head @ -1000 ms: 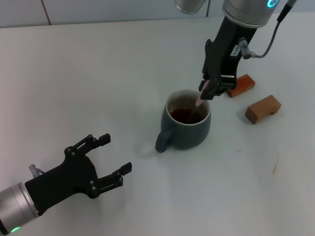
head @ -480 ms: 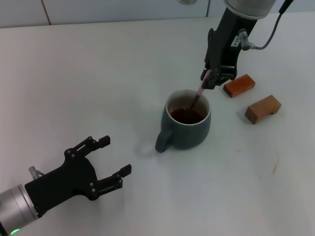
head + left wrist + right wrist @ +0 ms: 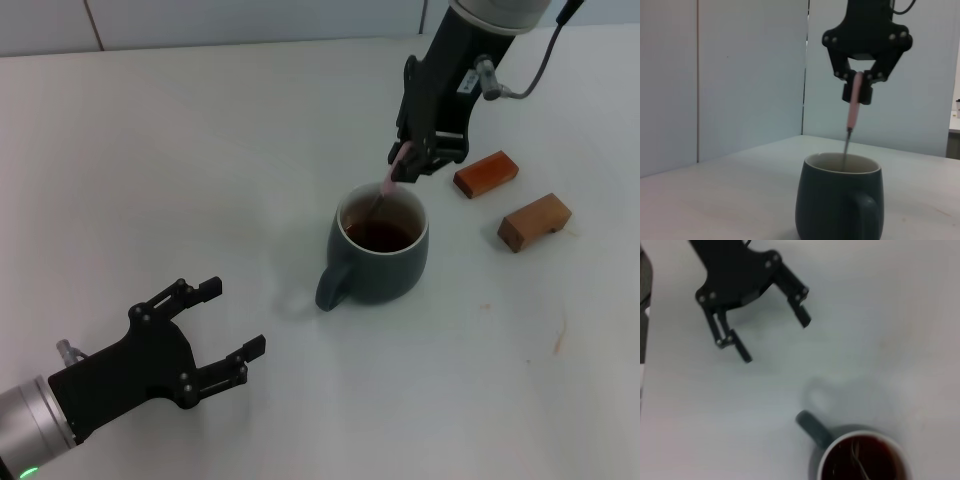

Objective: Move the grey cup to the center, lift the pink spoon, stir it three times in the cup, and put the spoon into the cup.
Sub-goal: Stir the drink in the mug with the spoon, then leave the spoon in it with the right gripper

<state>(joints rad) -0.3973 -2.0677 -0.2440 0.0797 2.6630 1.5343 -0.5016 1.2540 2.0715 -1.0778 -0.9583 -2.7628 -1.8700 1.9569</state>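
Now the right gripper (image 3: 408, 168) is clamping the pink spoon (image 3: 385, 191) above the grey cup (image 3: 380, 250), its tip dipping inside; stirring is under way, release pending. Left gripper (image 3: 215, 330) is idling, spread apart, well off the cup's handle side.

The grey cup (image 3: 379, 252) is dark blue-grey outside, pale on its inner wall, and holds dark brown liquid; the pink spoon (image 3: 386, 185) has a pale pink handle and a grey metal neck. Both grippers are black; two wooden blocks (image 3: 485, 173) are reddish brown; the table (image 3: 200, 150) is plain off-white.
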